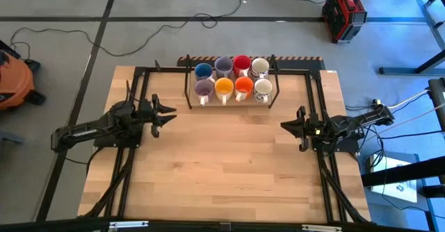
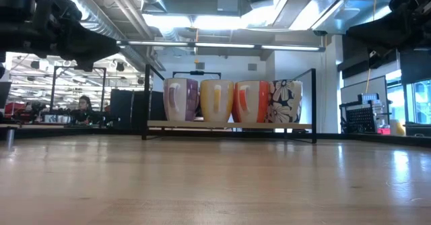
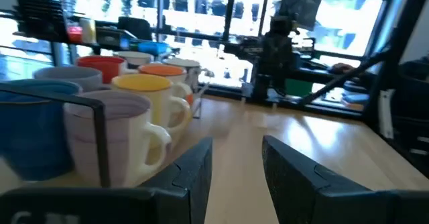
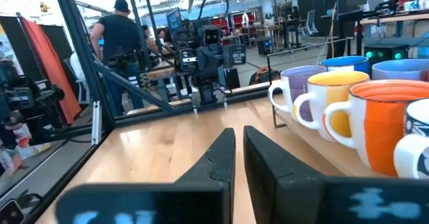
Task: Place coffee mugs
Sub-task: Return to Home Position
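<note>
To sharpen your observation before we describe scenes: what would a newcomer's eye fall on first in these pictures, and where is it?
First, the eight coffee mugs, bright in two rows of four on the black shelf at the far edge of the table. The flowered mug stands at the front row's right end. Next, the left gripper and right gripper hover at either side of the table, holding nothing.

No text, label or number can be read.

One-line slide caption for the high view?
Eight mugs in two rows of four on the shelf; left gripper and right gripper empty at either side of the table.
</note>
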You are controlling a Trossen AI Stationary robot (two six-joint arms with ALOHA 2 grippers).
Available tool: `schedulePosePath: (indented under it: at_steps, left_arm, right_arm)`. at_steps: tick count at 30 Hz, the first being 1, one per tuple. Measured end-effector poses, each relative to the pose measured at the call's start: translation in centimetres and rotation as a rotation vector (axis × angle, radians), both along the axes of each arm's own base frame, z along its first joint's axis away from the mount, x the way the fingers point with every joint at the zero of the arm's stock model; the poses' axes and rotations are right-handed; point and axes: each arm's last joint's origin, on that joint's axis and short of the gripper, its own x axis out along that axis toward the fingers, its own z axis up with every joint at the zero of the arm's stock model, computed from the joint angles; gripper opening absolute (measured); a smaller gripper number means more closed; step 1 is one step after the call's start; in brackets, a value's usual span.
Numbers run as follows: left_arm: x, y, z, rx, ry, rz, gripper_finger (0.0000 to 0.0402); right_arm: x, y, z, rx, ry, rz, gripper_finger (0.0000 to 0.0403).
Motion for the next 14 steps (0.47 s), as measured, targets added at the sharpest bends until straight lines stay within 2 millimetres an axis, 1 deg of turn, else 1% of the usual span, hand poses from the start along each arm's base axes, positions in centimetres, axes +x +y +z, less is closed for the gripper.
schedulePosePath:
  at_steps: [14]
  left_arm:
    - [-0.02, 0.09, -0.04, -0.005, 0.004, 0.033, 0.0125]
  right_arm:
    - [0.01, 0.11, -0.06, -0.063, 0.01, 0.034, 0.0021]
